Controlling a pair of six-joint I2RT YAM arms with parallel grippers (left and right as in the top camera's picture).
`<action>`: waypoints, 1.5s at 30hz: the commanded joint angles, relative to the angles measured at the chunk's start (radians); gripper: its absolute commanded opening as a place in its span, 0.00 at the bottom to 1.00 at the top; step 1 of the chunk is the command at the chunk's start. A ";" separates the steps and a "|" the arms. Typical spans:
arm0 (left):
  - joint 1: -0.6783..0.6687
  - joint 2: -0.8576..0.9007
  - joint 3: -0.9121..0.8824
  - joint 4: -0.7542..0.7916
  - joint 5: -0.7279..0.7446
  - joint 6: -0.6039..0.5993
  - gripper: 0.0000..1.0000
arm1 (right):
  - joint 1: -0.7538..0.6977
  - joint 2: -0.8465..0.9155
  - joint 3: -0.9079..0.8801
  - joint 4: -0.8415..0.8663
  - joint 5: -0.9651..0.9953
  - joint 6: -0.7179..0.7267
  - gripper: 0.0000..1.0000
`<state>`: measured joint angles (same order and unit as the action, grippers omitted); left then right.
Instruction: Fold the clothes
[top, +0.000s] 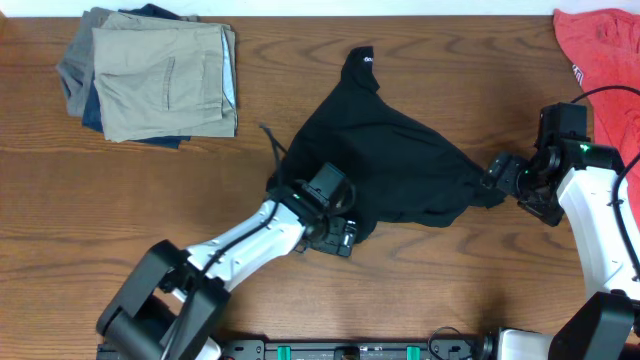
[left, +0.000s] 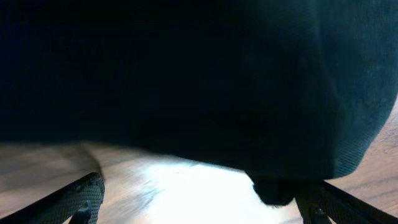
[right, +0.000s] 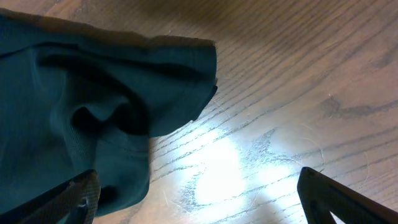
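Observation:
The clothes are one black garment, crumpled in a rough triangle at the table's middle, with a small white logo at its far tip. My left gripper is at its near left edge, open. In the left wrist view the black cloth fills the upper frame over bright wood, and a fold hangs by the right finger. My right gripper is at the garment's right corner, open. In the right wrist view the cloth lies in front of the left finger, with bare wood between the jaws.
A stack of folded tan, grey and blue trousers lies at the back left. A red-coral shirt lies at the back right corner. The wooden table shows bare wood at the front left.

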<state>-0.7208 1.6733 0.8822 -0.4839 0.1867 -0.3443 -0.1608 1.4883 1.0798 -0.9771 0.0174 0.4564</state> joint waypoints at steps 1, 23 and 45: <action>-0.030 0.022 0.017 0.012 -0.012 -0.012 0.98 | -0.005 0.004 -0.002 -0.001 0.001 0.014 0.99; -0.065 0.025 0.017 0.072 0.034 -0.008 0.40 | -0.005 0.004 -0.002 -0.001 0.001 0.014 0.99; -0.065 -0.394 0.022 -0.025 0.089 -0.013 0.06 | -0.005 0.004 -0.002 -0.001 0.001 0.014 0.99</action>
<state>-0.7837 1.3598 0.8852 -0.4862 0.2634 -0.3626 -0.1608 1.4883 1.0798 -0.9771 0.0174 0.4564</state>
